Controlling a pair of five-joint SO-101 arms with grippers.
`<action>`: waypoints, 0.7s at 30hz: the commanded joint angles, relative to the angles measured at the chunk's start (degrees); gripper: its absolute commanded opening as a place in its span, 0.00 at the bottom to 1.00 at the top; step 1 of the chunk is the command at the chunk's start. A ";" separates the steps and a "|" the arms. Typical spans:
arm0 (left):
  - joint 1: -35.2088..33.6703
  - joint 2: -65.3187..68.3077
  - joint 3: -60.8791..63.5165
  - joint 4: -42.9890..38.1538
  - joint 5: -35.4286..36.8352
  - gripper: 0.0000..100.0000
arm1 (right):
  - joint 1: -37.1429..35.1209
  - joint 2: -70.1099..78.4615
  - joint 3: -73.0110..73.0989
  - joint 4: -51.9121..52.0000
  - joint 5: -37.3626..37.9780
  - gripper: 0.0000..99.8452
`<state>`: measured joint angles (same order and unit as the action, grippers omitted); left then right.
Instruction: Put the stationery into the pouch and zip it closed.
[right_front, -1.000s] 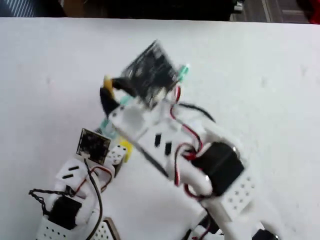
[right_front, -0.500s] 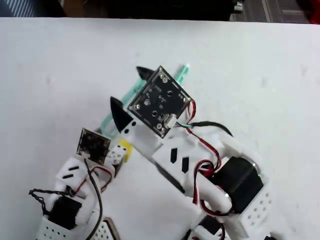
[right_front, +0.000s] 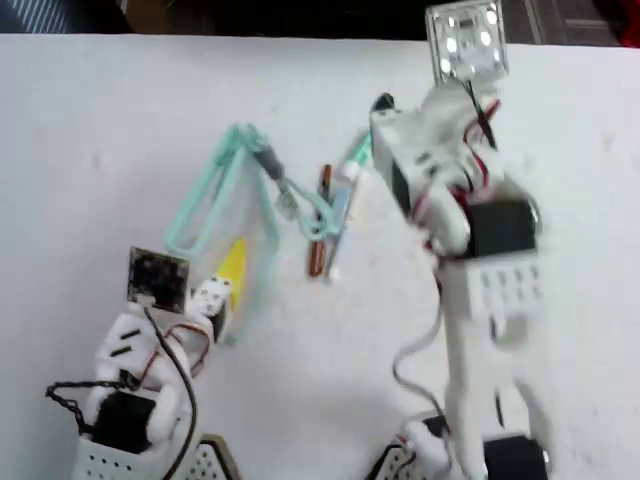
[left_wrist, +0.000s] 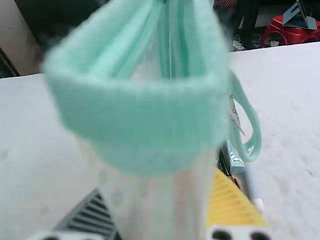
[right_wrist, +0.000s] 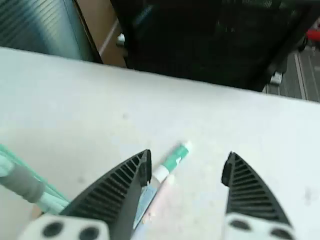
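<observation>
High view: the clear, mint-trimmed pouch (right_front: 222, 225) sits left of centre on the white table (right_front: 560, 150), its near end pinched between the left gripper's (right_front: 218, 295) jaws. Just beside its zipper cord (right_front: 305, 212) lie a brown pen (right_front: 319, 235) and a green-capped pen (right_front: 340, 205). The right gripper (right_wrist: 187, 162) hangs over that pen's capped end, jaws spread wide.
</observation>
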<state>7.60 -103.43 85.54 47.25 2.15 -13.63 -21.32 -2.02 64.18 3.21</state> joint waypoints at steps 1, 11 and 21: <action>-0.75 -0.48 -1.23 -1.49 1.32 0.17 | 0.75 9.10 -0.62 0.40 -0.88 0.22; -0.48 -0.48 -1.14 -1.41 1.32 0.17 | -1.71 31.96 -0.79 -1.80 -0.97 0.22; -0.48 -0.48 -1.05 -1.14 1.32 0.17 | -2.68 42.07 -0.88 -10.68 -7.47 0.22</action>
<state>7.25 -103.43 85.54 47.25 3.03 -16.88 20.53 -2.02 56.44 -0.75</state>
